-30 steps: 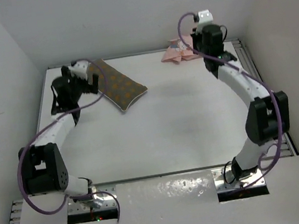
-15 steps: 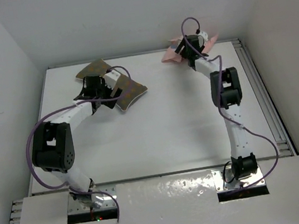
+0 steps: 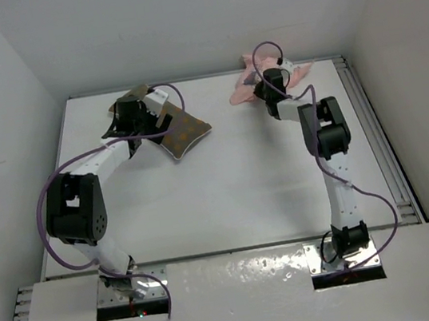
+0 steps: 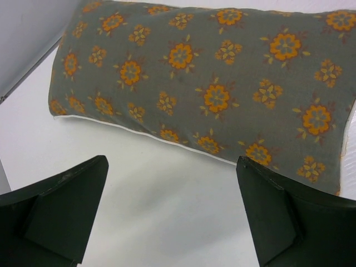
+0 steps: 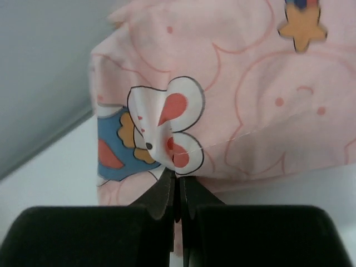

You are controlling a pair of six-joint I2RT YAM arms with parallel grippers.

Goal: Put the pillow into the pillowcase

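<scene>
Top external, left side: left arm reaching to the far-left corner of the desk. Low there, the left hand, sitting over the left part of the pillow in this view. Pillow close to the far edge, lying diagonal. One end poking out behind the hand toward the far edge, the other pointing toward the desk centre. Olive-brown, orange dots, pale piping.

Left wrist: left hand spread wide, nothing between the fingers, only bare desk. Pillow flat just beyond the fingertips, long piped edge facing the hand, no visible contact with either finger. Wall at upper left of the view.

Top external, right side: right arm stretched to the far edge, right of centre. Right hand right at the pillowcase. Pillowcase bunched up at the far edge toward the far-right corner, close to the back wall, pink cloth showing on both sides of the hand. Well apart from the pillow, bare desk between.

Right wrist: right hand pinched tight on a fold of the pillowcase, fingers together with thin cloth clamped at the tips. Pink rabbit print, blue patch and orange star filling the view above. Cannot tell whether lifted off the desk. Pillow entirely outside the pillowcase.
</scene>
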